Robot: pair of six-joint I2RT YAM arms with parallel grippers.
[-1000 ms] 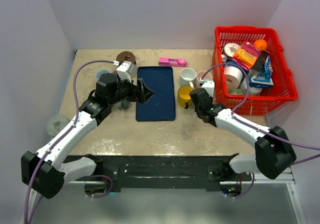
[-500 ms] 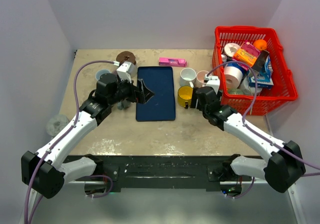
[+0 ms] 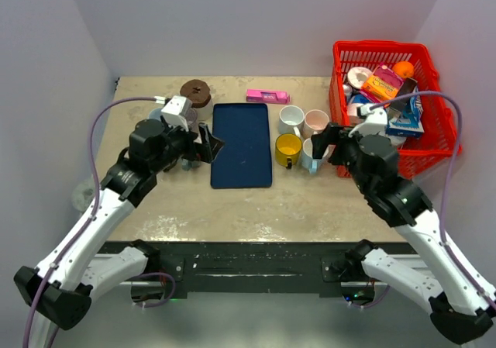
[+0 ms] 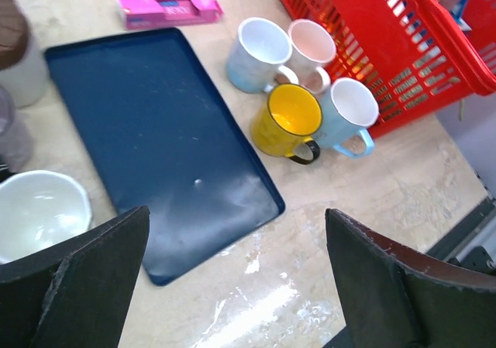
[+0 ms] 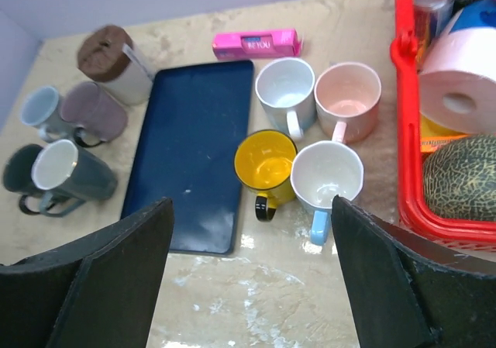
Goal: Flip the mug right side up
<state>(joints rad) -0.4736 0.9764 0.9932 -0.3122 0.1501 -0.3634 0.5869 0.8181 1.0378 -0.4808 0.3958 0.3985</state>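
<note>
1. Finds the light blue mug [image 5: 325, 176] standing mouth-up on the table [image 5: 310, 309], just beside the yellow mug [image 5: 266, 162], in front of the pink mug [image 5: 348, 91] and near the red basket [image 5: 401, 92].
2. Differs from a second ago: then had the right gripper [image 5: 249, 224] low against this cluster of mugs, with no light blue mug visible there; now shows it lifted well above the mugs, fingers spread wide with nothing between them.
3. Shows the left gripper [image 4: 232, 239] likewise spread and empty, pulled back a little toward the left edge of the blue tray [image 4: 147, 123].
4. Reads as release completed, with the mug left standing unaided.
5. Suggests the task is essentially finished, leaving only a retreat without nudging the handle.
</note>
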